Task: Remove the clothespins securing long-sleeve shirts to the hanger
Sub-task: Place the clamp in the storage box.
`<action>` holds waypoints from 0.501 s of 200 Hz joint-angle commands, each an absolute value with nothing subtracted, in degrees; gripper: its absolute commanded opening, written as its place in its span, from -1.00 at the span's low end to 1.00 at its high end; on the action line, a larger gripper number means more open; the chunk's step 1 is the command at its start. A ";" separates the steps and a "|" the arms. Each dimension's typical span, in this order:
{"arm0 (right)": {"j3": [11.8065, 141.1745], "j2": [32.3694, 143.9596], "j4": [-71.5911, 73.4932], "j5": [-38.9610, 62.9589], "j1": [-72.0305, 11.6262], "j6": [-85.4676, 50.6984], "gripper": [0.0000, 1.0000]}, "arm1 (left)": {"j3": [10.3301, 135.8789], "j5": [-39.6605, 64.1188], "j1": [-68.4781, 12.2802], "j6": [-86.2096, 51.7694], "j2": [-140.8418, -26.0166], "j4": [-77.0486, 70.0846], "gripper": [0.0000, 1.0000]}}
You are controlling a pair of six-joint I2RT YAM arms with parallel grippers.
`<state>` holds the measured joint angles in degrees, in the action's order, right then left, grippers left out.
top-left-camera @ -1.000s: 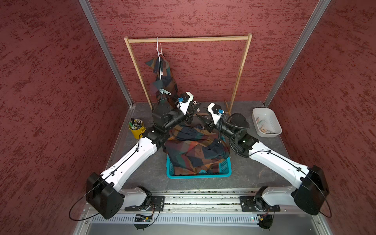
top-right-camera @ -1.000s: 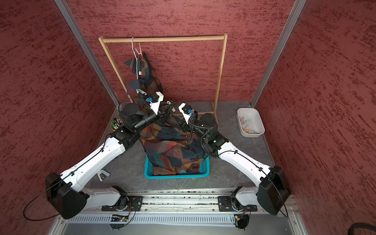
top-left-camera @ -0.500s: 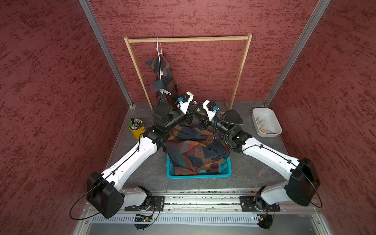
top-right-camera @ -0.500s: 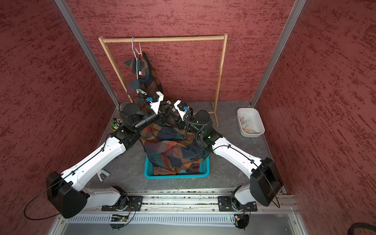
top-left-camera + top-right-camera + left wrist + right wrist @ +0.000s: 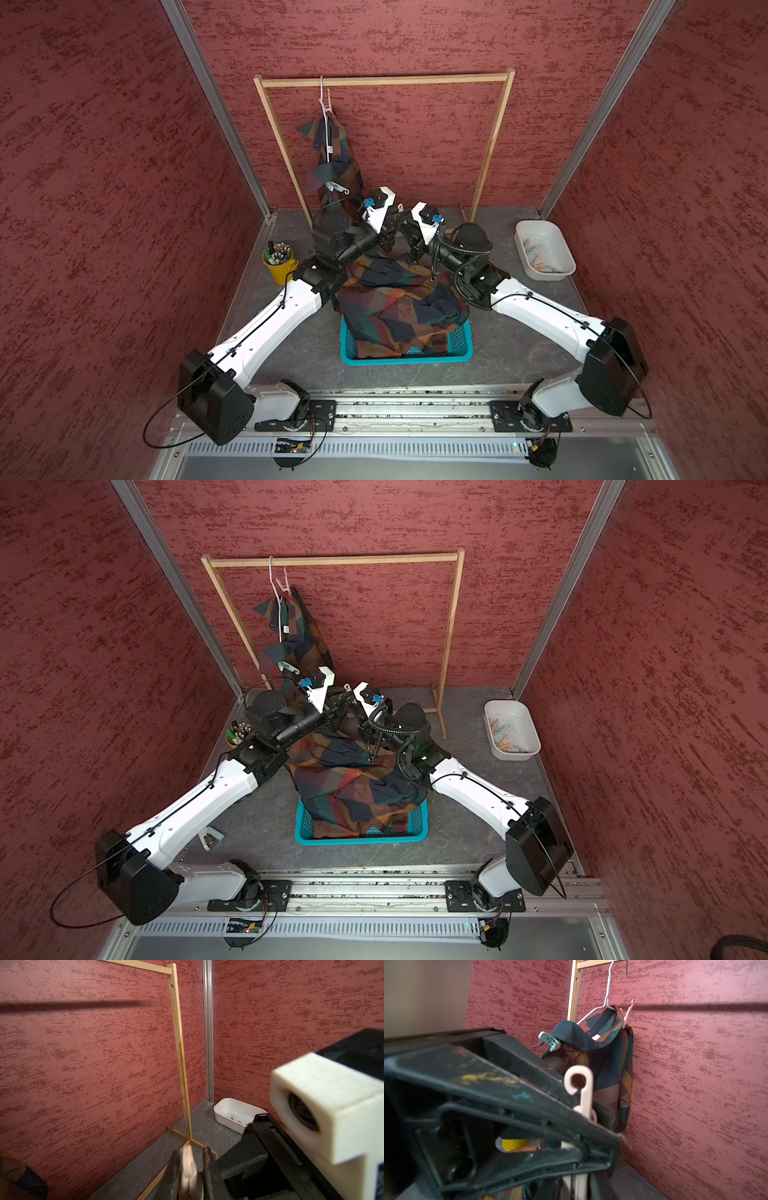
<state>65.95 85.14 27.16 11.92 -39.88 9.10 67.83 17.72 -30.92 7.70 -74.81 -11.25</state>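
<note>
A pale pink clothespin (image 5: 400, 206) with a hooked end (image 5: 580, 1093) sits between both grippers over the table's middle. My left gripper (image 5: 191, 1153) is shut on it. My right gripper (image 5: 576, 1188) meets it from the other side, jaws closed on the same clothespin's lower end. One plaid long-sleeve shirt (image 5: 336, 166) hangs on the white hanger (image 5: 324, 99), with a pink clothespin (image 5: 627, 1016) by the hanger's neck and a mint clothespin (image 5: 549, 1041) on the collar. A second plaid shirt (image 5: 399, 307) lies heaped in the teal basket (image 5: 407, 359).
The wooden rack (image 5: 382, 80) stands against the back wall, its right post foot (image 5: 190, 1140) just behind the grippers. A white tray (image 5: 544, 253) with several clothespins sits at the right. A yellow cup (image 5: 279, 262) of pens stands at the left.
My right arm has swung left to meet the left gripper, and its jaws have closed from half open onto the pink clothespin. The left arm has stayed put.
</note>
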 commanded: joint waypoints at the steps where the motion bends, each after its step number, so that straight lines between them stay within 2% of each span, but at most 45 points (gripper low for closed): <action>1: 67.59 84.60 29.20 13.40 -40.69 9.05 -1.00 | 67.67 18.85 -31.11 7.69 -75.54 -10.97 -1.00; 25: 67.59 84.29 28.62 13.08 -40.69 9.30 -1.00 | 67.83 18.27 -30.91 7.91 -75.49 -10.48 -1.00; 29: 67.54 84.29 28.46 13.01 -40.70 9.27 -1.00 | 67.85 18.17 -30.84 7.95 -75.41 -10.29 -0.95; 45: 67.42 84.02 27.99 12.80 -40.69 9.53 -1.00 | 67.81 18.14 -30.26 8.00 -75.08 -9.92 -0.49; 55: 67.35 83.85 27.57 12.82 -40.69 9.53 -1.00 | 67.70 18.10 -29.79 8.13 -74.52 -9.89 -0.09; 74: 66.68 83.58 26.83 12.13 -40.69 9.97 -1.00 | 67.20 17.60 -28.70 8.00 -73.04 -10.65 0.48; 84: 66.45 83.58 26.31 11.49 -40.63 10.16 -1.00 | 66.98 18.00 -27.86 7.66 -72.06 -11.39 0.73; 100: 66.35 83.58 25.17 10.24 -40.52 10.26 -1.00 | 66.80 19.16 -26.54 7.20 -70.41 -11.93 0.97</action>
